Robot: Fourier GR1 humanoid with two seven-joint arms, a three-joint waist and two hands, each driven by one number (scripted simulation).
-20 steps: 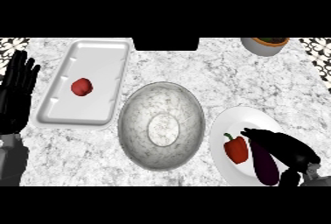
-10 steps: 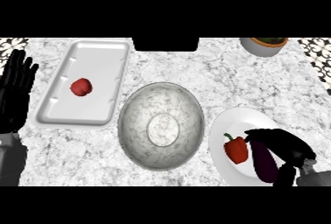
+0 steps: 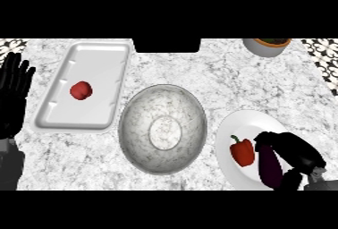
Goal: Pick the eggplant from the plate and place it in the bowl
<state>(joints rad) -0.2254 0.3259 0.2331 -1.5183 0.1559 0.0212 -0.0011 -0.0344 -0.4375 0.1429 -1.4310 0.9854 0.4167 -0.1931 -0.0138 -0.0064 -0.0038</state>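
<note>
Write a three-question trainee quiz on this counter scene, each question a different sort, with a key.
1. True or false: the eggplant lies in the bowl.
2. What shares the plate with the eggplant? A pepper B lemon C cup
3. Fill in: the tray holds one small red ____.

Key: 1 false, it is on the plate under the right hand. 2 A. 3 fruit.
</note>
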